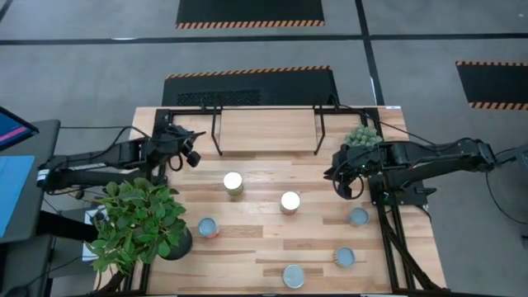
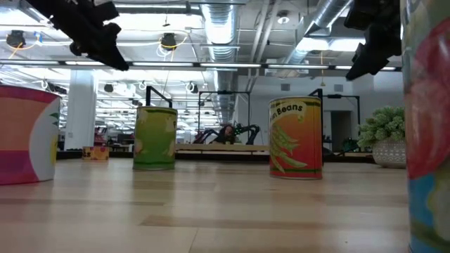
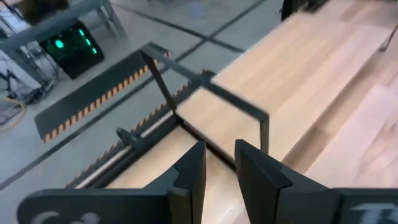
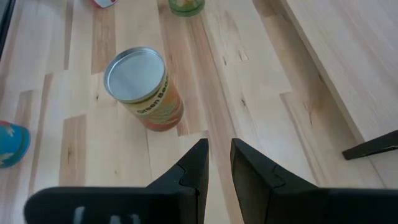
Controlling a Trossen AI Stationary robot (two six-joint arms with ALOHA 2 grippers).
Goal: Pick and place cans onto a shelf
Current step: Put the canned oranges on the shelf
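The shelf (image 1: 268, 130), a light-wood board on black legs, stands at the table's far edge; it also shows in the left wrist view (image 3: 298, 74) and the right wrist view (image 4: 348, 56). Several cans stand upright on the tabletop. A green can (image 1: 233, 182) and an orange bean can (image 1: 289, 201) (image 4: 143, 87) (image 2: 296, 137) stand mid-table. Blue-topped cans stand nearer the front (image 1: 208, 228) (image 1: 358, 217) (image 1: 345, 256). My left gripper (image 1: 191, 157) (image 3: 219, 155) hovers part open and empty by the shelf's left end. My right gripper (image 1: 342, 185) (image 4: 219, 152) hovers open and empty, right of the orange can.
A large potted plant (image 1: 140, 224) stands at the front left corner. A small potted plant (image 1: 361, 136) (image 2: 385, 133) stands by the shelf's right end. One more can (image 1: 293, 275) stands at the front edge. Bare planks lie between the shelf and the cans.
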